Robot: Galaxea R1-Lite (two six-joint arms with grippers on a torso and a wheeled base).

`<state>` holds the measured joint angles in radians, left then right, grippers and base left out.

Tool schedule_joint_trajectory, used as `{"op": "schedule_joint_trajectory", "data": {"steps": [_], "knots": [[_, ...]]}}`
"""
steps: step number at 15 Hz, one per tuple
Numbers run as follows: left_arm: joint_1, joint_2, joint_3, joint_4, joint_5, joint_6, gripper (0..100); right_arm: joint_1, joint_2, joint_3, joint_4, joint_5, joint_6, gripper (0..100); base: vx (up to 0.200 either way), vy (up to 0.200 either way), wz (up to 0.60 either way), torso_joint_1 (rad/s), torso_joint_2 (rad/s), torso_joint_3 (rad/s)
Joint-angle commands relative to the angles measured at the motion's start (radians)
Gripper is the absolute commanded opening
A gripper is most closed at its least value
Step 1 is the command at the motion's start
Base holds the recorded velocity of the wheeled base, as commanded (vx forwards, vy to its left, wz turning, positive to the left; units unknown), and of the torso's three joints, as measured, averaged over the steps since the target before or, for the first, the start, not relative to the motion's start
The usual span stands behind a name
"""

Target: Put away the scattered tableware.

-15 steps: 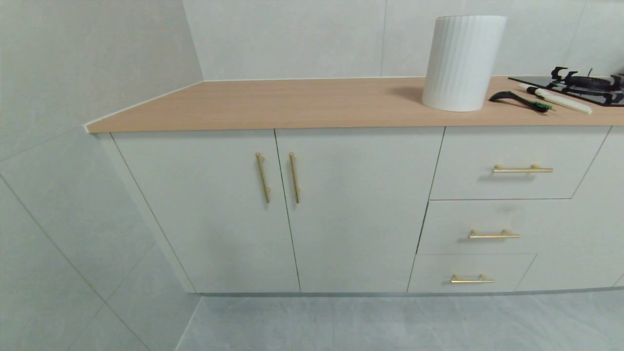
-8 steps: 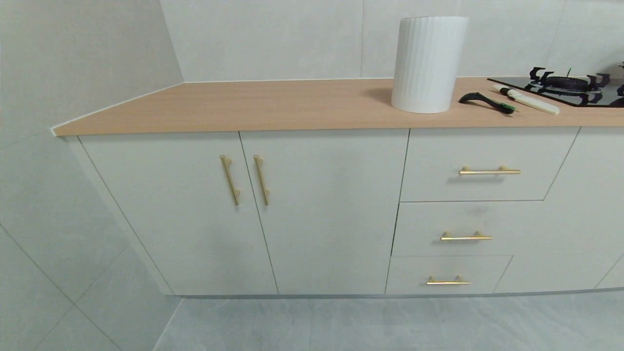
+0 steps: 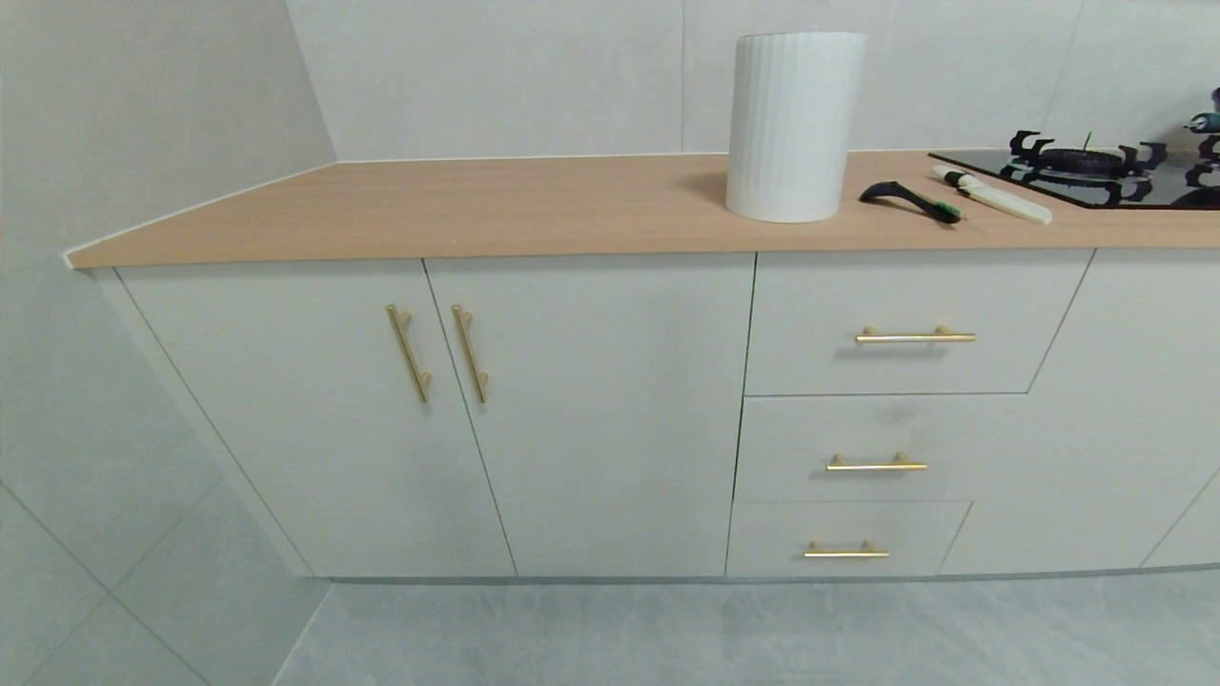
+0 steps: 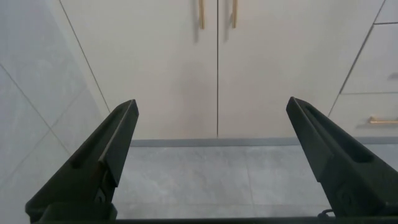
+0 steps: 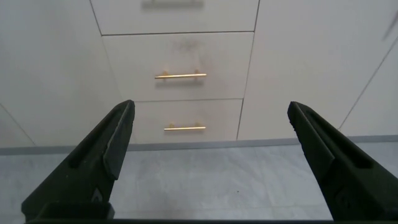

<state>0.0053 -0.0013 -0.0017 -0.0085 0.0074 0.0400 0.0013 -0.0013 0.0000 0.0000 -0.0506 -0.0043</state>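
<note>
Left gripper [image 4: 211, 106] and right gripper [image 5: 211, 106] gape wide, empty; a careless reach may sweep the upper-right black utensil [image 3: 910, 201] off the countertop [image 3: 477, 205].

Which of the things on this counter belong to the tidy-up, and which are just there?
For the job:
black curved utensil with a green tip
long cream-white utensil beside it
tall white ribbed cylindrical holder, probably where they go

Just there:
black gas hob
wooden countertop
pale cupboard doors
drawers with brass handles
</note>
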Motion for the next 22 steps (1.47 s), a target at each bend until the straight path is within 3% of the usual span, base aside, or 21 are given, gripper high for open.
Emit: {"op": "schedule_joint_trajectory", "data": {"steps": [1,3,7,15,18,22], "knots": [[0.001,0.001,0.0,-0.001,0.0,0.0,100,0.0,0.001,0.0,0.0,0.0,0.0,100,0.0,0.0,0.0,0.0,0.0,0.0],[0.001,0.001,0.0,-0.001,0.0,0.001,100,0.0,0.001,0.0,0.0,0.0,0.0,100,0.0,0.0,0.0,0.0,0.0,0.0],[0.001,0.001,0.0,-0.001,0.0,0.0,100,0.0,0.001,0.0,0.0,0.0,0.0,100,0.2,0.0,0.0,0.002,0.0,0.002],[0.001,0.001,0.0,-0.001,0.0,0.003,100,0.0,0.001,0.0,0.0,0.0,0.0,100,0.0,0.0,0.0,0.0,0.0,0.0],[0.001,0.001,0.0,-0.001,0.0,0.0,100,0.0,0.001,0.0,0.0,0.0,0.0,100,0.0,-0.2,0.0,0.001,0.0,0.002],[0.001,0.001,0.0,-0.001,0.002,-0.002,100,0.0,0.001,0.0,0.0,0.0,0.0,100,0.0,0.0,0.0,0.0,0.0,0.0]]}}
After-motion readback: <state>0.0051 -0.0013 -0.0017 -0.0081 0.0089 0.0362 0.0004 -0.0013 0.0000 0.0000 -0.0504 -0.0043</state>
